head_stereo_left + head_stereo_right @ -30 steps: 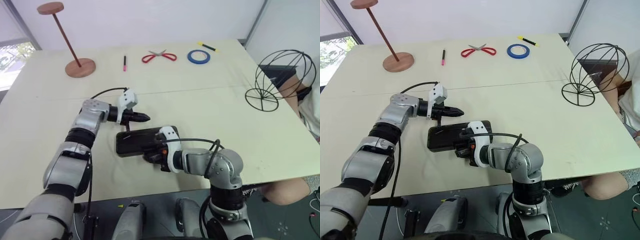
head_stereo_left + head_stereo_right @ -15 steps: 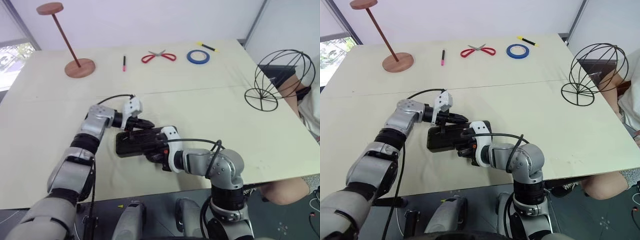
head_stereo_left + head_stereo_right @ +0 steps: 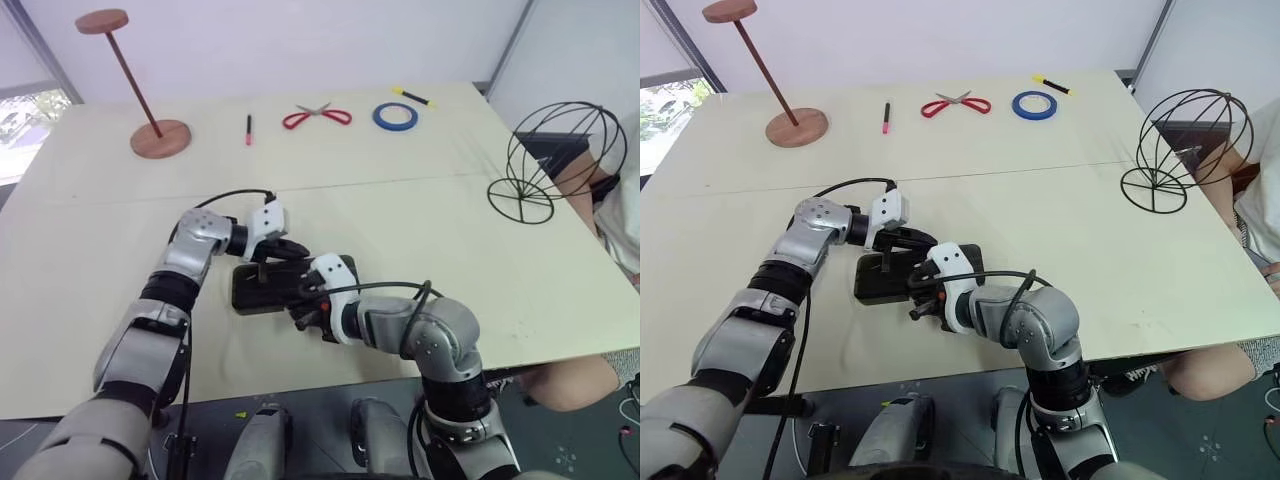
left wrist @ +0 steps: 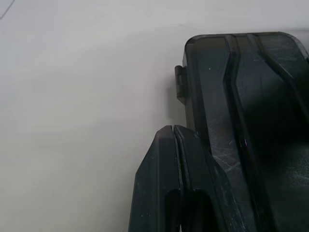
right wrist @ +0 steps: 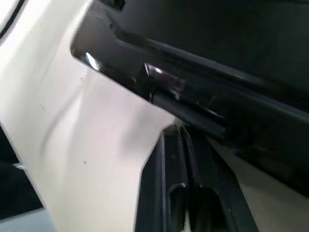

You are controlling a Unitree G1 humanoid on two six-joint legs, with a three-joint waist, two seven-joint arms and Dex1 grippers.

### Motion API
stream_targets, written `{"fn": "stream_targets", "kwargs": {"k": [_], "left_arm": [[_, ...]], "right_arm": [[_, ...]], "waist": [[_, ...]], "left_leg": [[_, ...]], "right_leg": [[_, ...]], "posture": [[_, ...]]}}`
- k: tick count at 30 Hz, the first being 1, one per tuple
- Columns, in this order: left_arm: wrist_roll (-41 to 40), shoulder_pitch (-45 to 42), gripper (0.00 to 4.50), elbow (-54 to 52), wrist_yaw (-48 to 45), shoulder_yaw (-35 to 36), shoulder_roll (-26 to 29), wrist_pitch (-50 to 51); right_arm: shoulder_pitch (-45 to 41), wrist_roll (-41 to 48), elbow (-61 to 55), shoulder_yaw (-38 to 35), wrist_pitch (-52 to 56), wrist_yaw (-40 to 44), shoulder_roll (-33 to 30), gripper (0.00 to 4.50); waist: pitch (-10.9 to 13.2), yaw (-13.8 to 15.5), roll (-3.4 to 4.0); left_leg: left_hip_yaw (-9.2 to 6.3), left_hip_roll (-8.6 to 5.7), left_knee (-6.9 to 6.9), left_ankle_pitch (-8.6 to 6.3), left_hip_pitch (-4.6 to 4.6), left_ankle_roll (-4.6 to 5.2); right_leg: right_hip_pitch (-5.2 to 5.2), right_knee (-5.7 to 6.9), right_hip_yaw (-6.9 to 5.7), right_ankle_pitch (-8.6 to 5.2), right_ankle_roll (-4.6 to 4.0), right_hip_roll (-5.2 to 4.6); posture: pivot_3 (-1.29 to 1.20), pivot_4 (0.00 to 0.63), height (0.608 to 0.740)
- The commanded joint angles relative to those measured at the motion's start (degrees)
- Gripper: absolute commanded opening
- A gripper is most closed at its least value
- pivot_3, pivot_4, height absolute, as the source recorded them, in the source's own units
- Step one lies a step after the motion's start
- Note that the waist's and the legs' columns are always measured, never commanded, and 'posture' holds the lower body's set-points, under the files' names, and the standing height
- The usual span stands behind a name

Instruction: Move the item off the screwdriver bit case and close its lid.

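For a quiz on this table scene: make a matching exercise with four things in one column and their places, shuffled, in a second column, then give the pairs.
Things:
1. wire globe cage
2. screwdriver bit case
3. blue tape roll
4. wooden stand

Places:
A. far edge of the table, just right of the red scissors
B. far left corner of the table
C. between the two shut pincers, lid down
D. right edge of the table, clear of the case

Pairs: 1-D, 2-C, 3-A, 4-B
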Motion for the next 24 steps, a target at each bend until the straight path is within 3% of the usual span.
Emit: {"fn": "stream_targets", "kwargs": {"k": [1,5,13,20,24], "left_arm": [[2.98,4.21,0.00,-0.48,-3.96,-5.80,-1.51,-1.29],[3.64,4.56,0.00,-0.58,-2.92,-5.51,-2.03,-2.17],[2.91,1.12,0.00,1.31,0.35,-2.50,-1.74,-2.57],[1.26,0.60,0.00,0.03,3.46,0.58,0.06,-1.06],[-1.51,1.69,0.00,-4.98,5.46,3.32,1.52,2.97]], "right_arm": [[-1.69,-4.97,-0.86,0.65,-8.32,-1.63,-2.07,0.09],[-2.02,-5.16,-0.98,2.62,-10.85,-1.29,-3.83,0.09],[-2.88,0.82,-4.70,2.26,-5.35,4.88,-7.91,0.09],[-3.85,6.49,-8.75,-1.67,1.46,10.67,-12.15,0.09],[-4.34,12.55,-12.62,-7.74,7.77,15.63,-13.86,0.09]], "waist": [[-0.06,-0.05,-0.01],[-0.15,-0.08,-0.01],[-0.28,0.37,-0.01],[-0.27,0.22,-0.01],[-0.25,0.13,-0.01]], "left_leg": [[0.00,0.01,0.00,0.00,0.02,0.00],[-0.02,0.05,0.00,0.00,0.05,0.01],[-0.03,0.03,0.05,-0.01,0.02,0.01],[-0.09,0.03,0.07,-0.07,-0.05,0.12],[-0.10,0.04,0.07,-0.08,-0.06,0.14]], "right_leg": [[0.02,0.00,0.00,0.00,0.00,0.01],[0.04,0.00,0.00,0.00,-0.01,0.06],[0.11,-0.04,-0.01,0.00,0.00,0.05],[0.08,-0.10,-0.05,-0.01,0.01,0.05],[0.06,-0.09,-0.05,-0.01,0.01,0.05]], "posture": [[0.00,0.150,0.740],[0.00,0.150,0.740],[0.00,0.150,0.740],[0.00,0.150,0.740],[0.00,0.150,0.740]]}}
